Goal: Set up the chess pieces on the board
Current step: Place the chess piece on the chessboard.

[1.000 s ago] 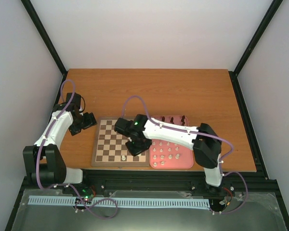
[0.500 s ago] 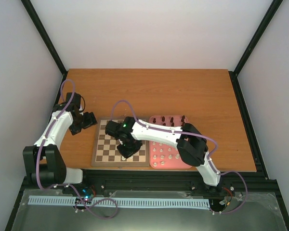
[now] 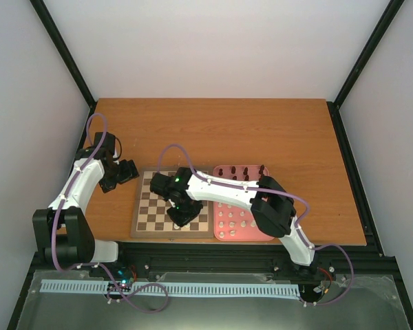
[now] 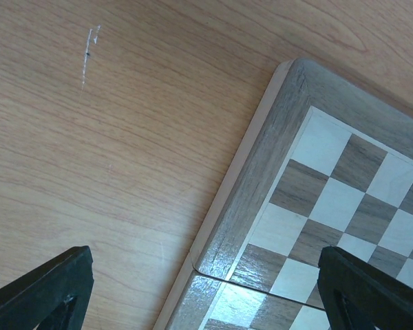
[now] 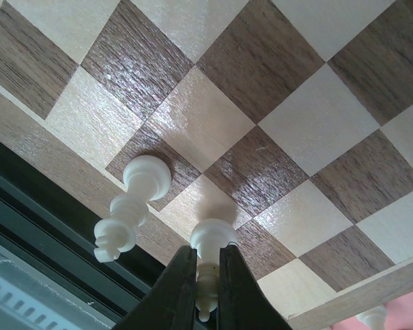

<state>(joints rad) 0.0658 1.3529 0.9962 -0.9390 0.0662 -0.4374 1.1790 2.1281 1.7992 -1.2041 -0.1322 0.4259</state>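
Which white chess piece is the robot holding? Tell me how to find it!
Find the wooden chessboard, then look along its edge nearest the robot's bases. Two cream-white pieces are there, side by side. The held piece is the one pinched between the black jaws of the right gripper. Its neighbour stands free on a dark square.

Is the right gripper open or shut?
Shut: the right gripper clamps a white chess piece between its jaws, over the board.
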